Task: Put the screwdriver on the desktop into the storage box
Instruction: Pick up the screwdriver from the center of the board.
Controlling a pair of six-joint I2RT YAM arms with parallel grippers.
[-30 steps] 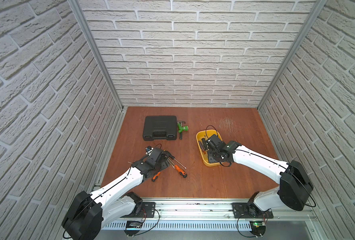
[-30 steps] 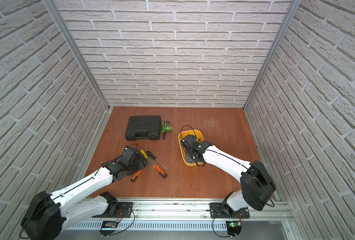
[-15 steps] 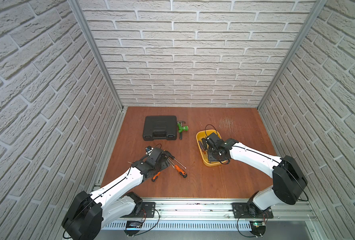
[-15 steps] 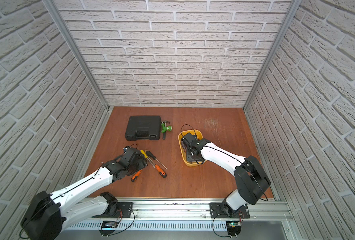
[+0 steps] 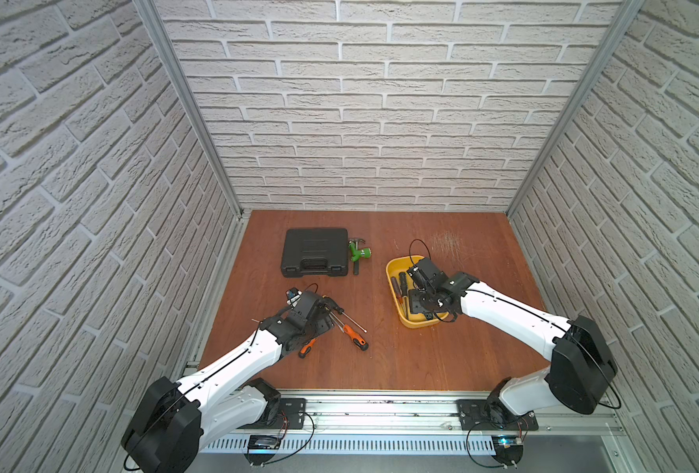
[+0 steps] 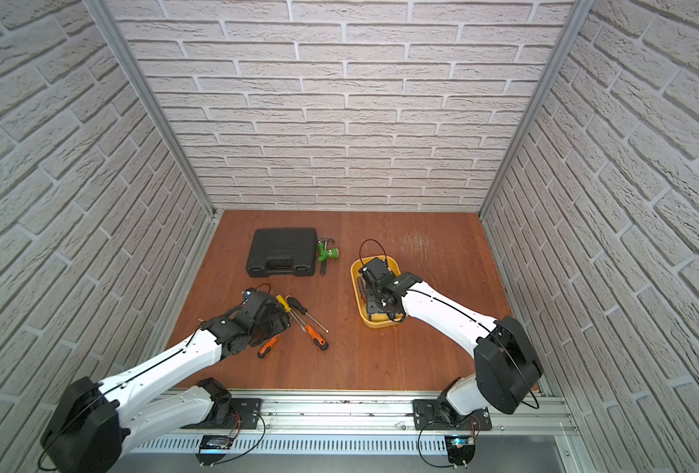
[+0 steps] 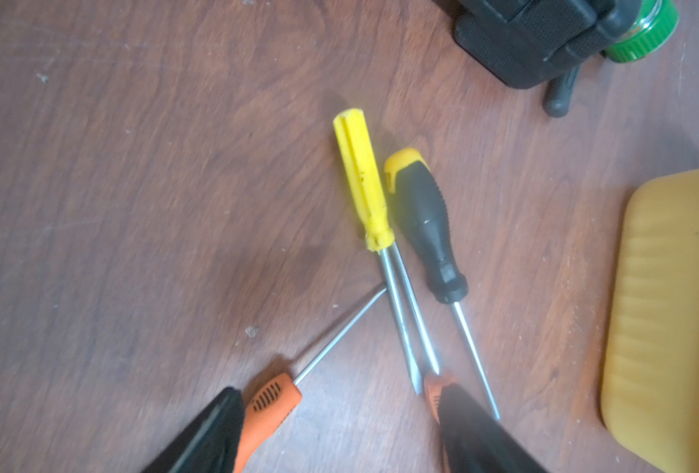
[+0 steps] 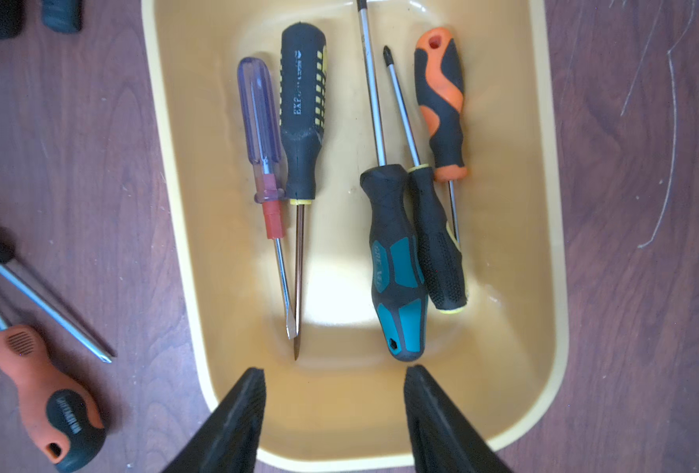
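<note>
Worktop (image 5: 380, 360) carries four screwdrivers (image 7: 364, 180); right hand (image 8: 334, 370) released over storage box (image 8: 188, 204), my released left hand (image 7: 339, 393) should clench one

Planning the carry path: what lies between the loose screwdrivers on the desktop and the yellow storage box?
Nothing: only bare desktop separates the screwdrivers from the storage box, as both top views show.

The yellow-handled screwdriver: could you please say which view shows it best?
Left wrist: the yellow-handled screwdriver lies whole and close. A top view shows only its handle by the left gripper; right wrist lacks its handle.
</note>
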